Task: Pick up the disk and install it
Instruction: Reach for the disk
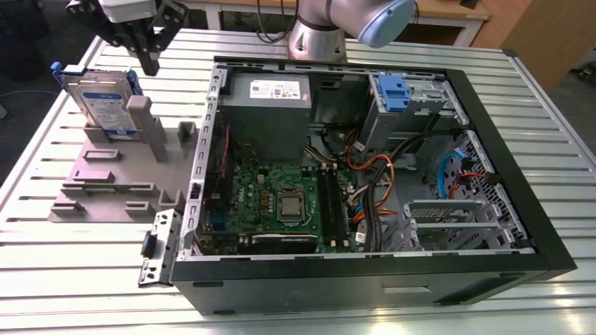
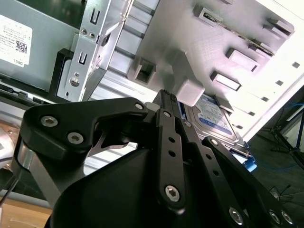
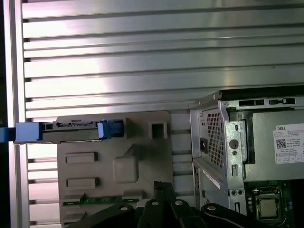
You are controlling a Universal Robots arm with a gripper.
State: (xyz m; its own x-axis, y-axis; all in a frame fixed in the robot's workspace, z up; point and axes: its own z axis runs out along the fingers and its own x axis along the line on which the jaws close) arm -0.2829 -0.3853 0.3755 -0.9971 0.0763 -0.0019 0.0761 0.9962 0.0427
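The disk (image 1: 99, 102) is a silver drive with a white-and-blue label and blue side rails. It stands on edge in the grey holder (image 1: 112, 174) at the exterior view's left. In the first wrist view the disk (image 3: 66, 132) appears edge-on from above. In the second wrist view its label (image 2: 210, 117) peeks out behind the holder's post. My gripper (image 1: 149, 64) hangs above the holder, just to the right of the disk's top and apart from it. Its black fingers (image 2: 166, 102) are pressed together with nothing between them, as the first wrist view's gripper (image 3: 164, 186) also shows.
The open computer case (image 1: 521, 174) lies on the slatted metal table (image 1: 75, 265). Inside it are a grey power-supply box (image 1: 268, 94), a motherboard (image 1: 279, 199), loose cables (image 1: 391, 167) and a blue latch piece on a drive cage (image 1: 396, 94). The arm's base (image 1: 317, 31) stands behind the case.
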